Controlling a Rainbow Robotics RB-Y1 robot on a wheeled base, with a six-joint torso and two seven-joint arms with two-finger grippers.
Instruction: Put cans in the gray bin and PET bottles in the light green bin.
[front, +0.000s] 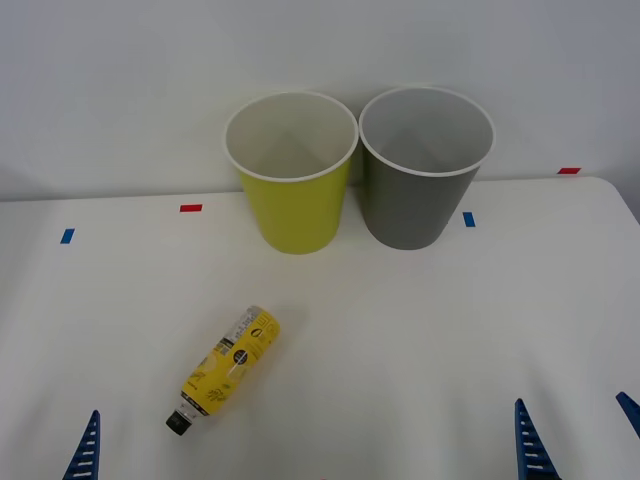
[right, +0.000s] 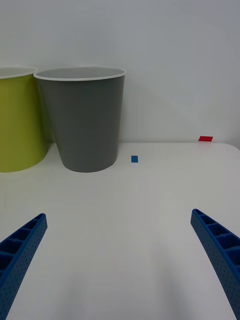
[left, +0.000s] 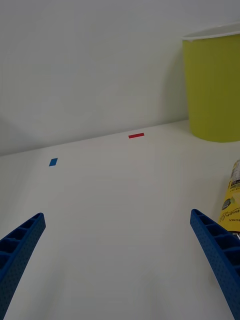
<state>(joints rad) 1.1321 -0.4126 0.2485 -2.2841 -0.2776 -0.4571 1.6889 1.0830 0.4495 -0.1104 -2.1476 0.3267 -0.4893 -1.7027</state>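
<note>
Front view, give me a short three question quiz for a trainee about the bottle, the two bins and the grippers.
1. True or false: the PET bottle stands upright.
2. Which bin is nearer the bottle: A the light green bin, B the gray bin?
3. Fill in: both grippers, left and right, are ____.

Key: 1 false, it lies on the table, cap toward the robot. 2 A. 3 open, at the table's near edge and holding nothing.

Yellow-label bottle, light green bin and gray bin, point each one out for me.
PET bottle (front: 229, 367), front view, middle of its yellow label.
Light green bin (front: 297, 215), front view, its outer wall.
Gray bin (right: 90, 125), right wrist view, its outer wall.
</note>
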